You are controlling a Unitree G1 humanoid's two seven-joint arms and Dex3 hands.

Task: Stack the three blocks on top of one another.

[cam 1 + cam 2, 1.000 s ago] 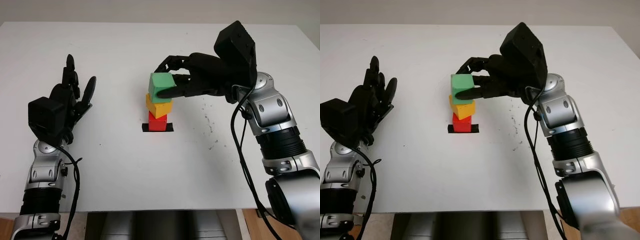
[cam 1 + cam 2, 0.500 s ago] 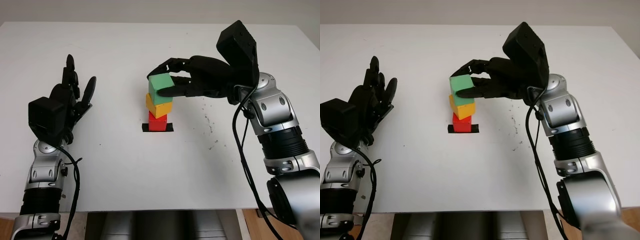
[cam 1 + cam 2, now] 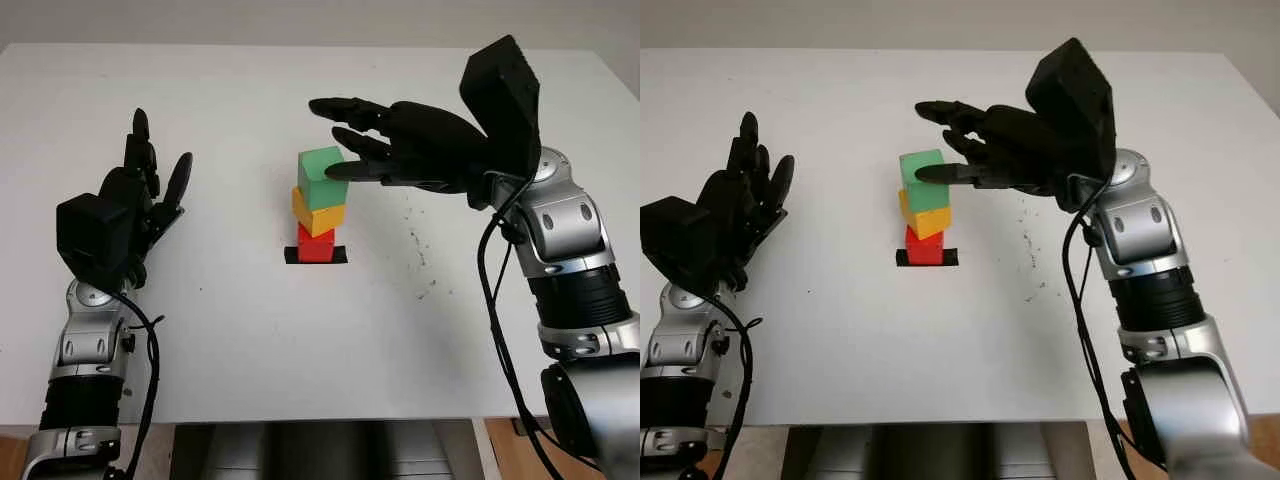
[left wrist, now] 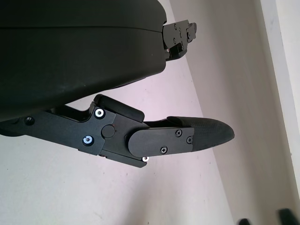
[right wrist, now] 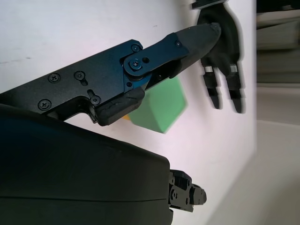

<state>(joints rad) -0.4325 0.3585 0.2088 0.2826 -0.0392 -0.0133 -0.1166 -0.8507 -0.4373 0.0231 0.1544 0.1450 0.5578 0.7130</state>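
Observation:
A three-block stack stands mid-table on a black mark (image 3: pixel 340 255): red block (image 3: pixel 316 243) at the bottom, yellow block (image 3: pixel 318 212) skewed above it, green block (image 3: pixel 322 177) on top. My right hand (image 3: pixel 335 138) hovers open just right of and above the stack, holding nothing. Its thumb (image 3: pixel 345 170) reaches across the green block's upper right corner; I cannot tell if it touches. The right wrist view has the green block (image 5: pixel 164 105) beyond one finger (image 5: pixel 187 40). My left hand (image 3: pixel 140 195) is open and raised at the table's left side.
The white table (image 3: pixel 250 340) has small dark specks (image 3: pixel 420 250) to the right of the stack. Its front edge (image 3: pixel 320 420) runs along the bottom, with a dark gap below it.
My right hand has let go of the green block, opened, and drawn up and to the right. The green block stays on the yellow one. The left hand has not moved.

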